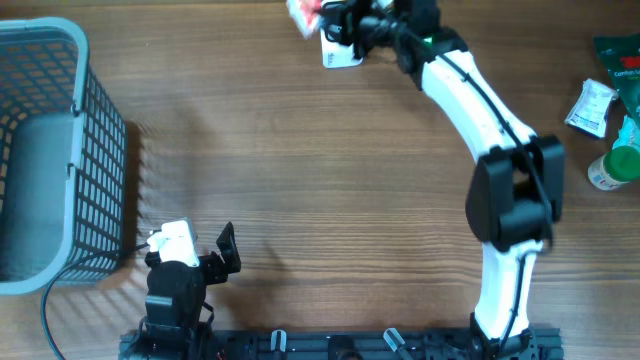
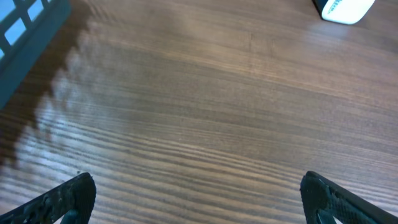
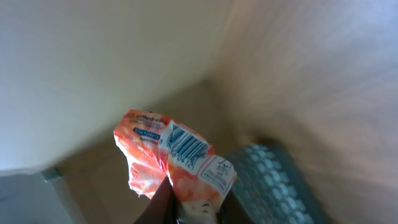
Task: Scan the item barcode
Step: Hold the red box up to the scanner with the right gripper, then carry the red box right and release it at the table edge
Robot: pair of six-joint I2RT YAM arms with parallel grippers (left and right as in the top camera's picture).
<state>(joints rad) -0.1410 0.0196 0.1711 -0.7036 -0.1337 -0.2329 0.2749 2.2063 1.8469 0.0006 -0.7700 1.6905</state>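
Scene at the point of presenting the packet. The right gripper (image 1: 335,22), reaching to the top centre of the overhead view, is clenched on the lower end of a crumpled orange-and-white packet (image 3: 177,162). The packet is lifted off the table (image 1: 300,180). Just below and to the right of it in the overhead view lies a white device (image 1: 340,56), probably the scanner. In the right wrist view the packet's long axis runs up from the fingers toward the upper left, and its barcode (image 3: 186,144) faces that camera, stripes tilted; whether it faces the device cannot be told. The left gripper (image 2: 199,199) hangs released and empty at the lower left beside the basket (image 1: 100,150), well apart, so the right arm is the nearer.
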